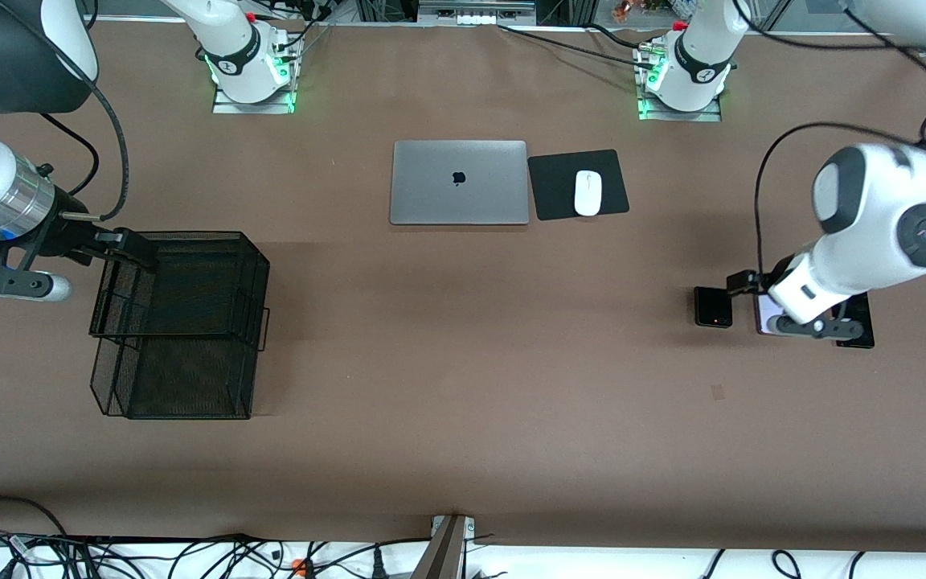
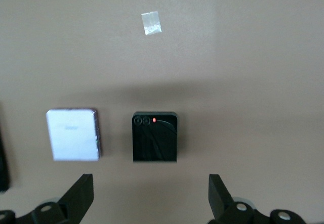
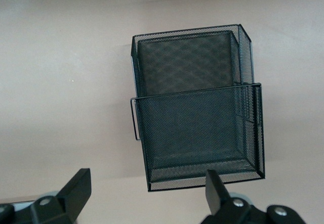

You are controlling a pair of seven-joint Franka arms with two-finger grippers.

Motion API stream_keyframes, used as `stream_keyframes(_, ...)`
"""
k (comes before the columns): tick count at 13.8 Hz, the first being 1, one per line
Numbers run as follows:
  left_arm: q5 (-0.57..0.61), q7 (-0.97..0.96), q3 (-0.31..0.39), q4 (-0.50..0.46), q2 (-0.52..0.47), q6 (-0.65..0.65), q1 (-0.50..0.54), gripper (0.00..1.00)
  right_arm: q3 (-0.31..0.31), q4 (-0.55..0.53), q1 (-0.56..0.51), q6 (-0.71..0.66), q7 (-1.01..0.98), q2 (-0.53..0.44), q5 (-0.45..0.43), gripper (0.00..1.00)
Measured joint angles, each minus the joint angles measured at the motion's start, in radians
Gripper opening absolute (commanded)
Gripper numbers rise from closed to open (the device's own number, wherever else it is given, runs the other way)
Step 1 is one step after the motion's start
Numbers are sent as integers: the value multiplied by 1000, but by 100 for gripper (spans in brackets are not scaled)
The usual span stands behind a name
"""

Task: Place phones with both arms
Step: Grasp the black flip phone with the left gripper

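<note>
Both pincers spread, hovering apart

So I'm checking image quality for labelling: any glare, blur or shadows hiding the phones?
Left wrist view: pale phone washed out by glare, black phone soft but clear. Front view: left arm covers most of two phones; no hard shadows.

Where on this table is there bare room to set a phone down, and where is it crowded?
Bare: the brown table between the black wire-mesh tray stack and the small black phone, nearer the camera than the closed silver laptop. Crowded: beneath the left gripper, where the black, pale lilac and long black phones lie.
</note>
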Motion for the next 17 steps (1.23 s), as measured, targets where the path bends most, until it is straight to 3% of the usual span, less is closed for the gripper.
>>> stream_keyframes(3,6,13,1,-28,88,159,10,100,0,-5,0,-1,0,3,0,100)
stream_keyframes(6,7,18,2,-123,126,334,21,100,0,-6,0,2,0,23,0,100)
stream_keyframes(13,7,18,2,-274,125,522,23,100,1,-6,1,0,-7,28,-1,100)
stream_keyframes(17,7,16,2,-294,125,541,23,100,1,-6,1,0,-8,28,-1,100)
